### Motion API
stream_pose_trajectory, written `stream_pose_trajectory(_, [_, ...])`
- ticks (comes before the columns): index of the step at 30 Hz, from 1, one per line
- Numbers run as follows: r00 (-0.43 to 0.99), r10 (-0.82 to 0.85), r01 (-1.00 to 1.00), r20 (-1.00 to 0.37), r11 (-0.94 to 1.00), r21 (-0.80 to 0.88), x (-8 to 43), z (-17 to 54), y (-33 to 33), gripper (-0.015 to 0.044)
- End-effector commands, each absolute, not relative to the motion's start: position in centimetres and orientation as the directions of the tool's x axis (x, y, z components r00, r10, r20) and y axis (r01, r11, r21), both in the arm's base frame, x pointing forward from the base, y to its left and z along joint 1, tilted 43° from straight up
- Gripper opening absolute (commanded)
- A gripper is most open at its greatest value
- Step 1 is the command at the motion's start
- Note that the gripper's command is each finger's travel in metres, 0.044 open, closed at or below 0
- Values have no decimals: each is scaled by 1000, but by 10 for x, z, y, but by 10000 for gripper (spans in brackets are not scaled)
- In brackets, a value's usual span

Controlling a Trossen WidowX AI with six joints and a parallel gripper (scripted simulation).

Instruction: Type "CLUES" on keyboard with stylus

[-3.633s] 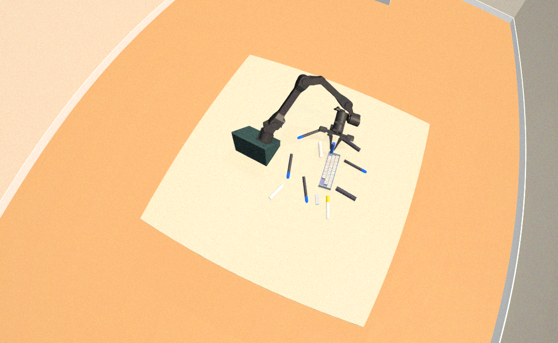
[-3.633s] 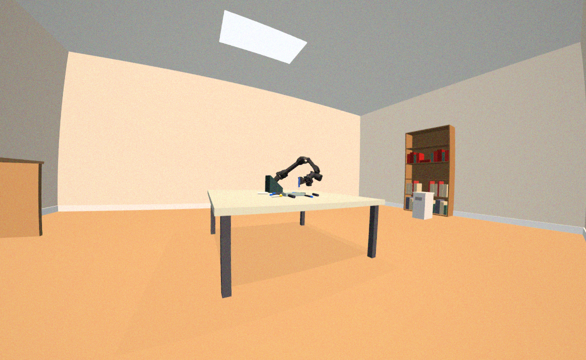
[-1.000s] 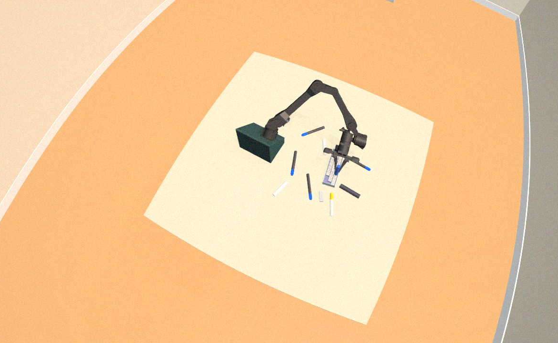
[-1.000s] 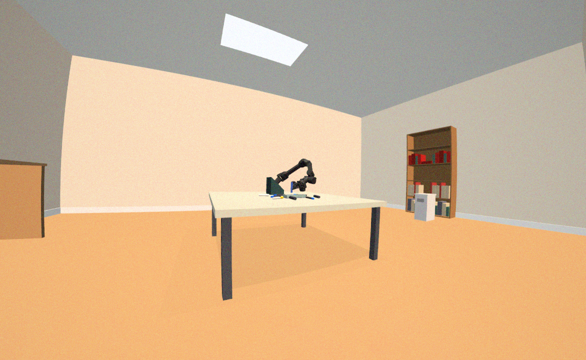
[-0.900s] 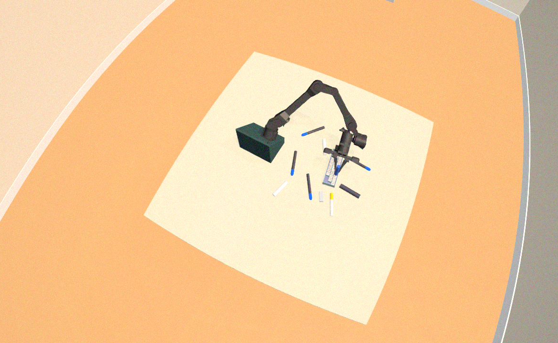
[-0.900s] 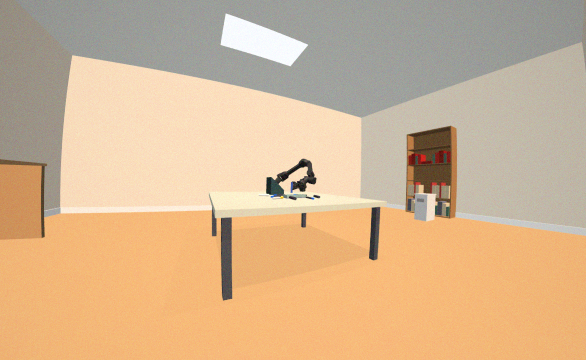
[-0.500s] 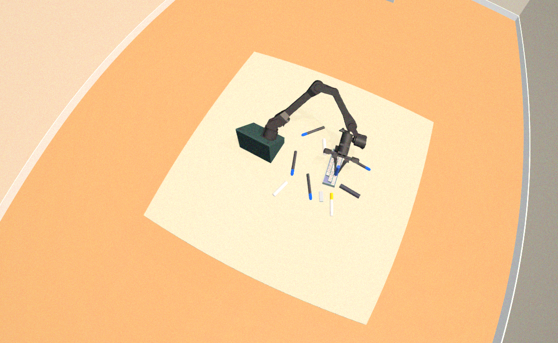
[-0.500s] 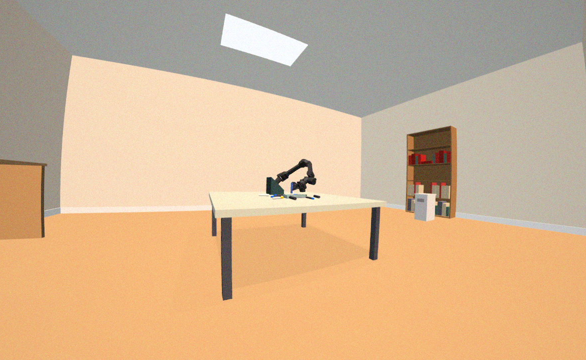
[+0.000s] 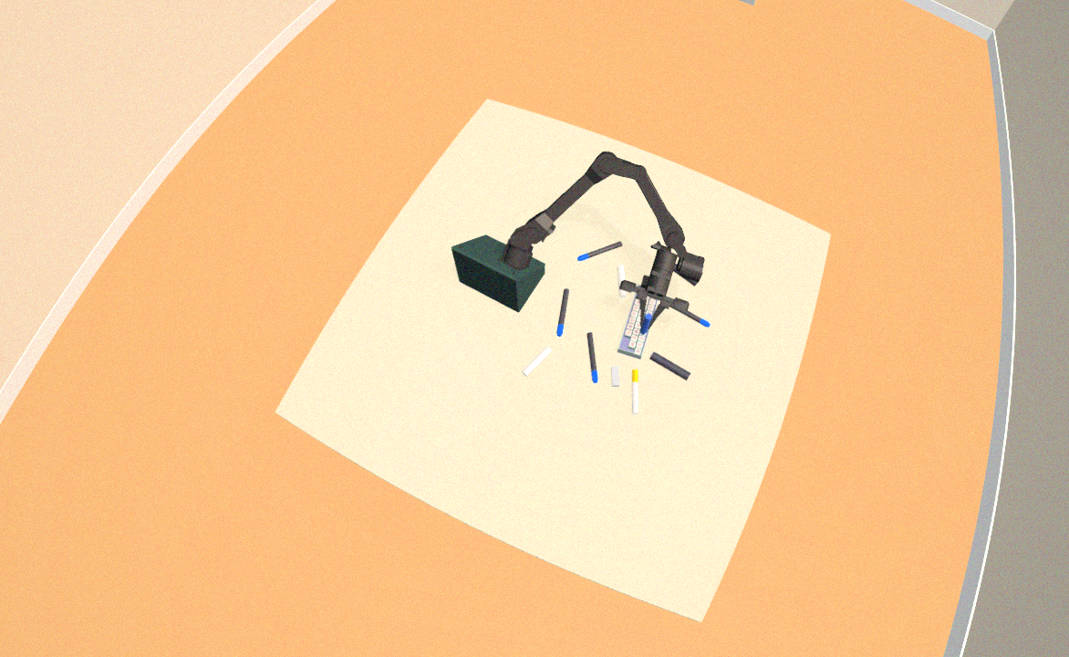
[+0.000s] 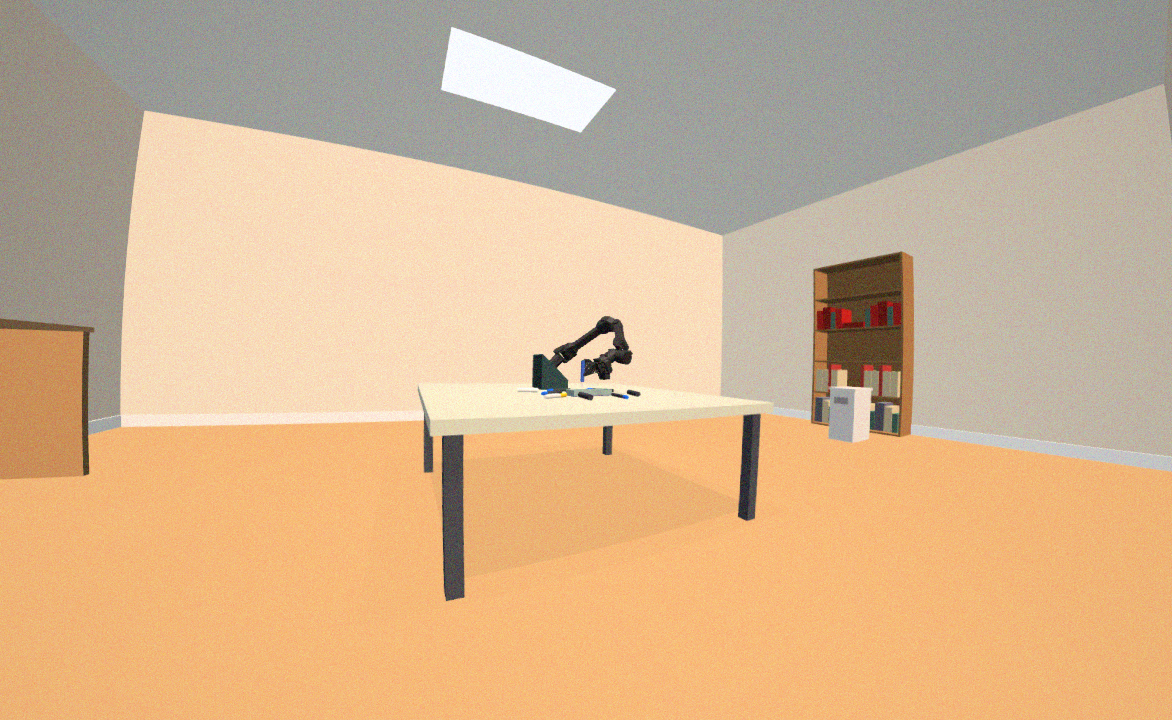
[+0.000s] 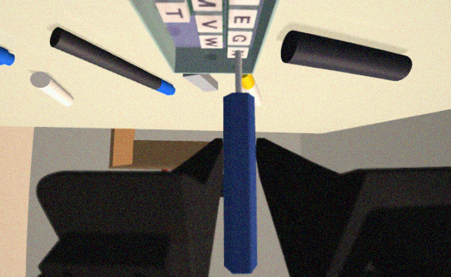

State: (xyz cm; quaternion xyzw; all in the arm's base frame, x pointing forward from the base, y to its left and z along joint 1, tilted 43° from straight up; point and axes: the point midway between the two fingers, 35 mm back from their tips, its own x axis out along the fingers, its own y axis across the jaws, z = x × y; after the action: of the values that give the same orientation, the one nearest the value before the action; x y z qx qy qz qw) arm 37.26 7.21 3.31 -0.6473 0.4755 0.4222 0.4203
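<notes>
Rises from the dark green base point(image 9: 485, 277) point(image 10: 547, 374), bends at a high elbow, then slopes down to the right over the keyboard point(image 9: 628, 353) point(image 11: 218, 66). Clamped in the gripper point(image 9: 646, 320) point(image 10: 583, 368) point(image 11: 239, 141): the blue stylus point(image 9: 646, 324) point(image 10: 582, 371) point(image 11: 239, 185), near upright, metal tip down. In the wrist view, lines up with the end key just past G; cannot tell contact. Leaves wide room to the table point(image 9: 522, 490) point(image 10: 590, 407) point(image 11: 133, 111) edges in the top view, more on the near side than at right. Around the keyboard there: a thick black cylinder point(image 9: 669, 366) point(image 11: 346, 55) just beside the near right corner; near it, a grey block point(image 9: 615, 376) point(image 11: 201, 81) and yellow-capped marker point(image 9: 635, 393) point(image 11: 248, 81); to the left, a blue-ended black pen point(image 9: 592, 355) point(image 11: 110, 59). Close by at right, partly under the gripper, another blue-ended pen point(image 9: 693, 317).
</notes>
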Motion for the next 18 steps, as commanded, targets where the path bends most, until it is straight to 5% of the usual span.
stream_pose_trajectory(1, [204, -260, -969, -944, -192, -156, 374, 47, 62, 81])
stream_pose_trajectory(18, [201, -256, -970, -946, -187, -156, 366, 66, 88, 0])
